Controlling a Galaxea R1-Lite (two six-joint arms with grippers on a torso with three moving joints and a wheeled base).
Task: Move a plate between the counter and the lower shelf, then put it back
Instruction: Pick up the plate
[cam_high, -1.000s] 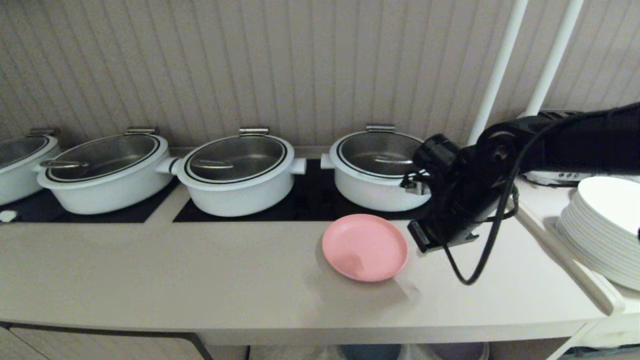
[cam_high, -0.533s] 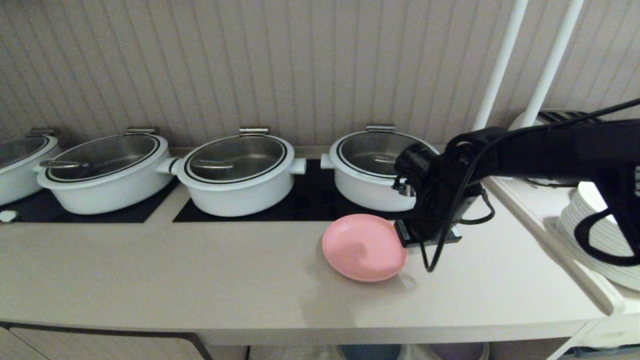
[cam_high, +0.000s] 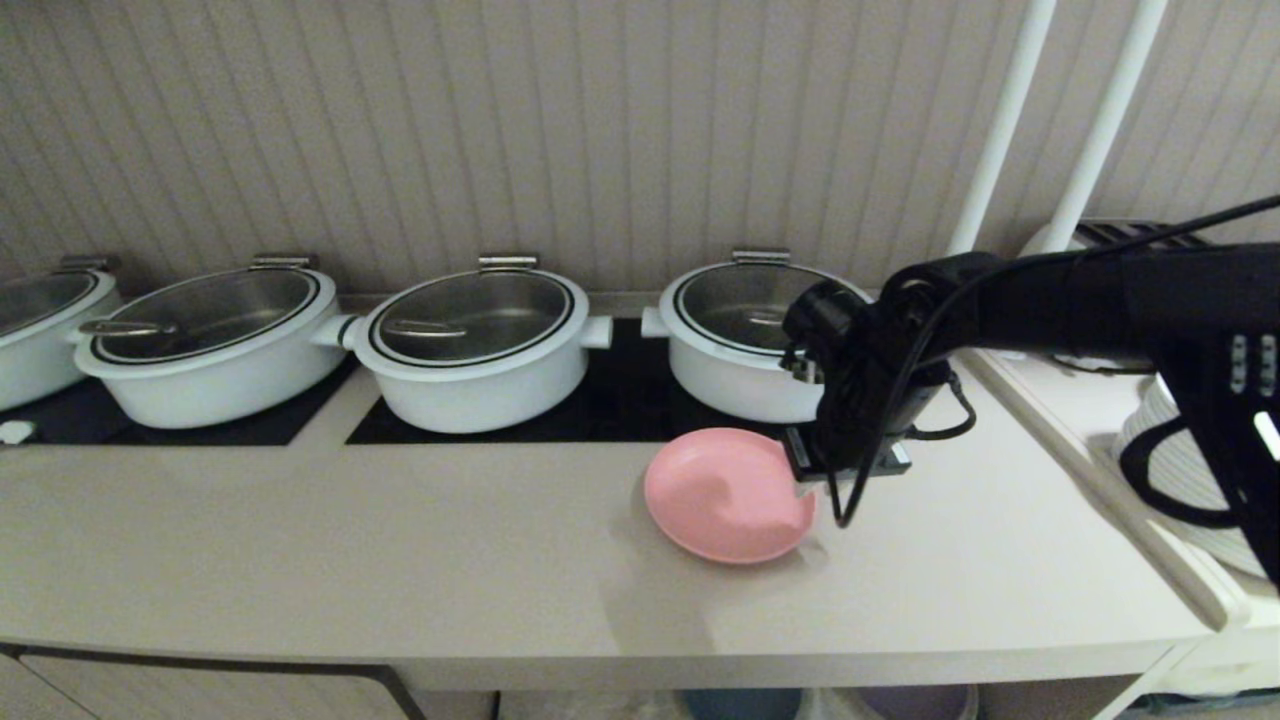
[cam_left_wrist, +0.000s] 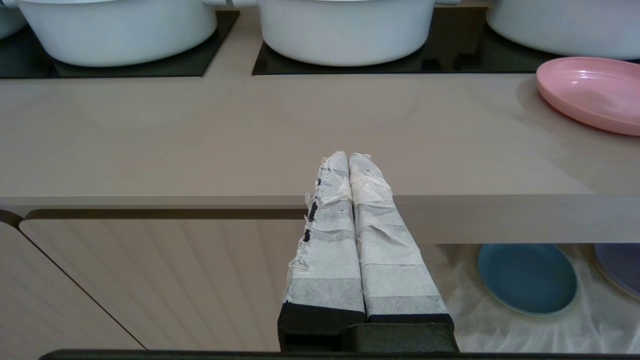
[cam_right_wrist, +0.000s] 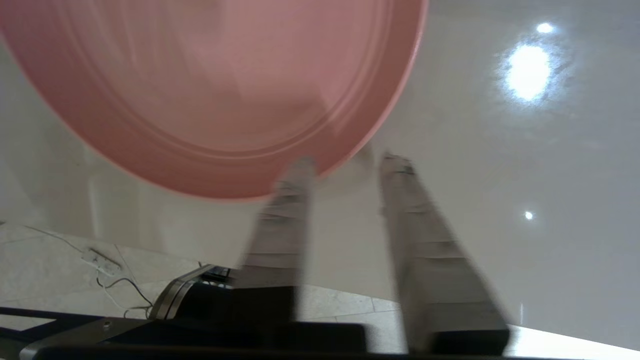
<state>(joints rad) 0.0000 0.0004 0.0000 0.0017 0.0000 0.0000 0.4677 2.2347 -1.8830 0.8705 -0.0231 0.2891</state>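
that round glossy pink plate looks light, stiff and slidey; your right gripper is parted, straddling its rim, so pinch there.

We see dim, warm light; glare spots gleam on the desk beside the plate, whose shadow falls frontward.

Plate cut off at right edge of left wrist view, right gripper fingers motion-blurred, purple plate cropped lower right, plate stack partly hidden behind arm
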